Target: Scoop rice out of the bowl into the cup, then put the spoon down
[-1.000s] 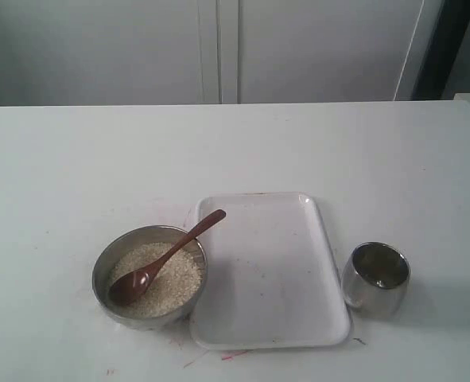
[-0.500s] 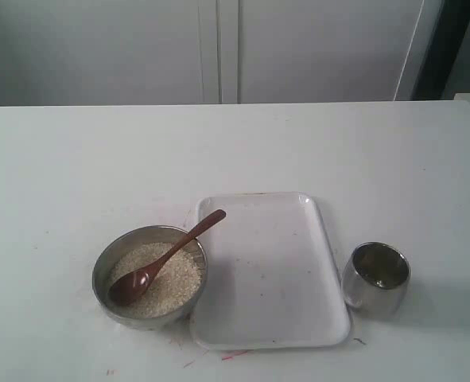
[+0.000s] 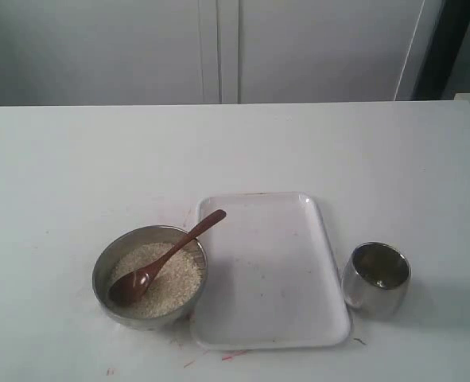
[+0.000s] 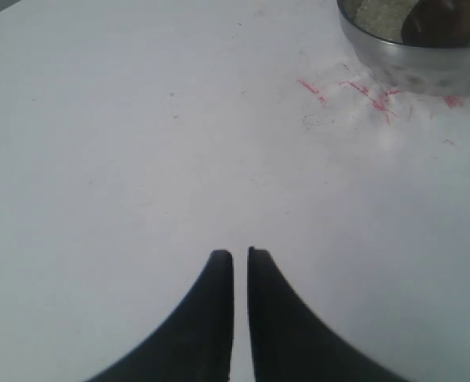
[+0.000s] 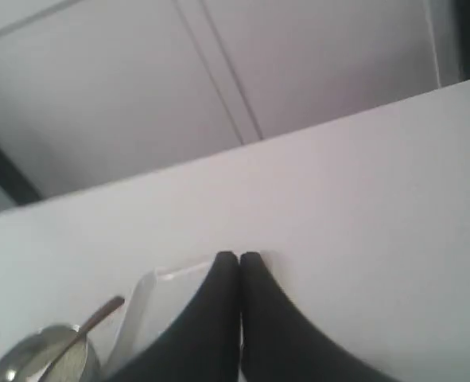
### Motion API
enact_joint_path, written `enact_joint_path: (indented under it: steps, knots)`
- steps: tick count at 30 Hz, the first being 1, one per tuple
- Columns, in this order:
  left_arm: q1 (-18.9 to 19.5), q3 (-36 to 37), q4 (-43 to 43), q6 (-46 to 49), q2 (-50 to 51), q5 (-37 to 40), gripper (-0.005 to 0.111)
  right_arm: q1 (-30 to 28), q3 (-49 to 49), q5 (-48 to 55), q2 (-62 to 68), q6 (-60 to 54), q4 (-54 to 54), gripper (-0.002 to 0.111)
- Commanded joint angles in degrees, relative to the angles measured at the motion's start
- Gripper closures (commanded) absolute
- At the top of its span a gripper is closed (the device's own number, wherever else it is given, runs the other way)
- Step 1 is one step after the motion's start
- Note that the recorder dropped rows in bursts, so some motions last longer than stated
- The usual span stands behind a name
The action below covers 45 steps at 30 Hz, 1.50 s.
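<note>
Shows spoon [image 3: 167, 256] lying scoop-down in rice [image 3: 175, 278] in bowl [image 3: 101, 274], handle propped on rim toward tray [image 3: 270, 270], prob. for easy pickup; cup [image 3: 375, 277] just beside tray on tabletop [image 3: 99, 159]; left gripper [image 4: 240, 255] & right gripper [image 5: 238, 256] empty, left jaws open, right jaws pressed together, off spoon.

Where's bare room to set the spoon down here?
The white tray between the bowl and the cup is bare; only the handle tip of the spoon overhangs its far corner by the bowl. The table behind all three is open too. Tight spots: bowl against the tray's edge, and the narrow gap between tray and cup.
</note>
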Motion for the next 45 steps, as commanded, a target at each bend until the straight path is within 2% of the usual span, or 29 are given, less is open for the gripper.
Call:
enact_joint_path:
  steps: [1, 5, 8, 11, 15, 20, 28, 33, 41, 45]
  knots:
    - [-0.41, 0.52, -0.32, -0.27, 0.0, 2.84, 0.092, 1.92, -15.18, 11.29, 15.72, -14.66, 8.43, 0.108]
    - [-0.41, 0.52, -0.32, -0.27, 0.0, 2.84, 0.092, 2.02, -31.13, 19.21, 27.96, -23.62, 11.89, 0.108]
    - [-0.41, 0.52, -0.32, -0.27, 0.0, 2.84, 0.092, 2.76, -41.16, 26.14, 34.69, -25.1, 12.08, 0.108]
    - [-0.41, 0.52, -0.32, -0.27, 0.0, 2.84, 0.092, 5.3, -47.14, 30.07, 40.61, -27.13, 11.9, 0.108]
    - [-0.41, 0.52, -0.32, -0.27, 0.0, 2.84, 0.092, 10.74, -47.97, 31.02, 45.54, -33.56, 11.51, 0.108]
    - [-0.41, 0.52, -0.32, -0.27, 0.0, 2.84, 0.092, 19.13, -47.97, 31.75, 51.28, -33.64, 6.03, 0.108]
    - [-0.41, 0.52, -0.32, -0.27, 0.0, 2.84, 0.092, 31.89, -49.94, 26.65, 64.73, -32.86, -0.22, 0.108]
    - [-0.41, 0.52, -0.32, -0.27, 0.0, 2.84, 0.092, 32.92, -55.75, 24.05, 73.53, -39.12, -0.33, 0.108]
    - [-0.41, 0.52, -0.32, -0.27, 0.0, 2.84, 0.092, 32.92, -69.78, 29.16, 89.07, -49.11, -2.78, 0.108]
    - [-0.41, 0.52, -0.32, -0.27, 0.0, 2.84, 0.092, 32.92, -70.19, 28.74, 90.72, -55.2, -2.78, 0.108]
